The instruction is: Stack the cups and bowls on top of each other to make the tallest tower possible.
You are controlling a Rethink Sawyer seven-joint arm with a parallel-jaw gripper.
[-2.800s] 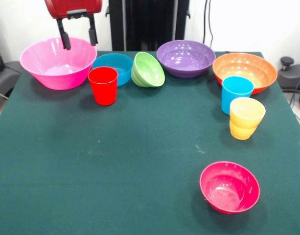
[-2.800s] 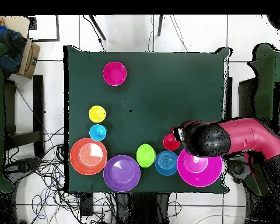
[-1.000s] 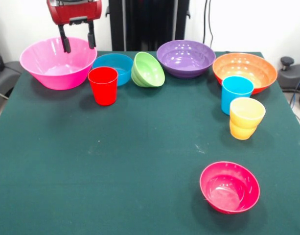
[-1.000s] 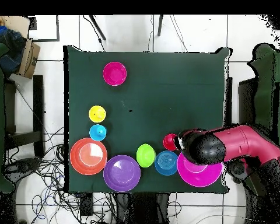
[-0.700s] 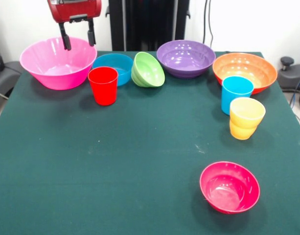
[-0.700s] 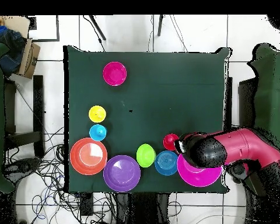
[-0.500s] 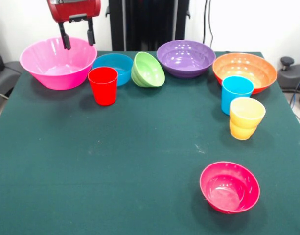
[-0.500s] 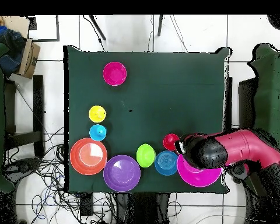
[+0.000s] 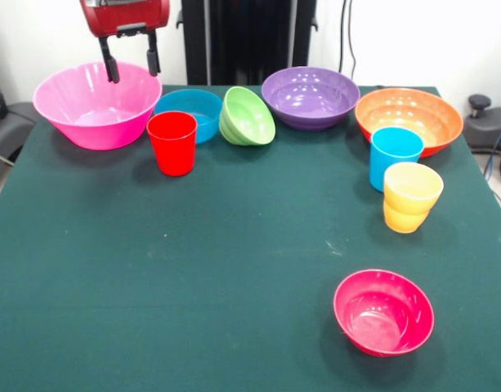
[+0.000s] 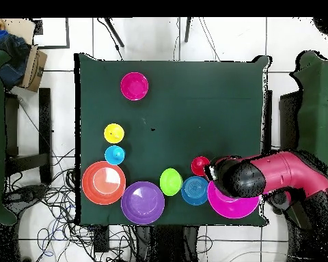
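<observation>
I see my gripper (image 9: pixel 131 63), fingers spread and empty, hanging right above the pink bowl (image 9: pixel 78 114), over its rim nearest the red cup (image 9: pixel 172 143)

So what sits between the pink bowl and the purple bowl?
Front view: blue bowl and tilted green bowl sit between pink bowl and purple bowl.

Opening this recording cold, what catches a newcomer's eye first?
The row of bright bowls along the table's far edge in the front view, led by the big pink bowl with the open gripper hanging over its rim. Next, the crimson bowl sitting alone near the front, far from everything else. Nothing is stacked: the red cup stands by itself.
</observation>
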